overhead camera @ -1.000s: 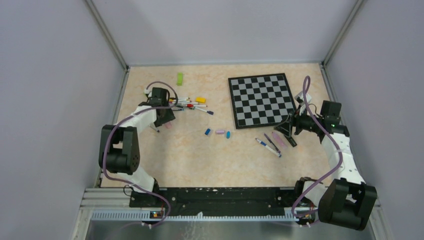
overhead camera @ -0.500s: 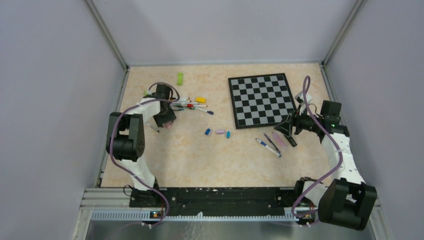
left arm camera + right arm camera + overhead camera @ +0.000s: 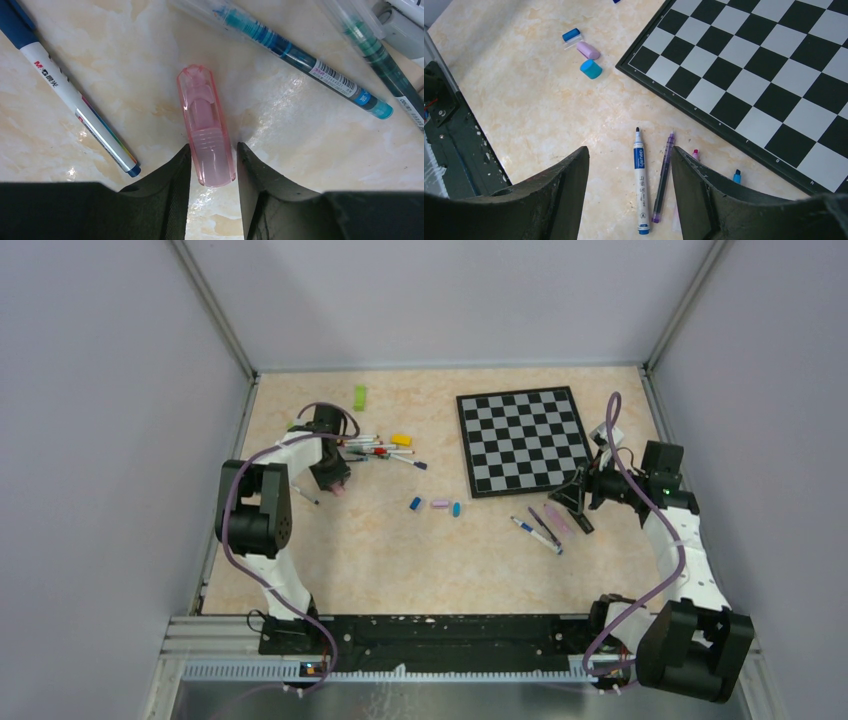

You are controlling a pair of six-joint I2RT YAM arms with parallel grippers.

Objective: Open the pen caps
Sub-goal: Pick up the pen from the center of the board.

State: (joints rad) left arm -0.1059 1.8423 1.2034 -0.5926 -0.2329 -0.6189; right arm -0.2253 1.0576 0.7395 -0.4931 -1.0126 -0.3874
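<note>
Pink pen cap [image 3: 206,130] lies closely flanked by left jaws; right jaws gape.

One black-and-white chessboard [image 3: 522,440], two green blocks, one yellow block [image 3: 401,439], three loose plastic caps [image 3: 440,503], one translucent pink cap [image 3: 206,131], thin marker pens [image 3: 378,448] too bunched to count.

You have two matching arms, the left arm [image 3: 262,502] and the right arm [image 3: 684,545], each made of white link shells between chunky black joint housings. A purple left cable [image 3: 325,407] loops loosely along one, and a purple right cable [image 3: 682,558] along the other. A small green light [image 3: 663,478] glows on the right arm's far housing. Both bases bolt to a black rail [image 3: 450,628] fronted by ribbed silver extrusion. The left gripper [image 3: 213,146] and right gripper [image 3: 629,149] have matte black, wedge-shaped fingers.
</note>
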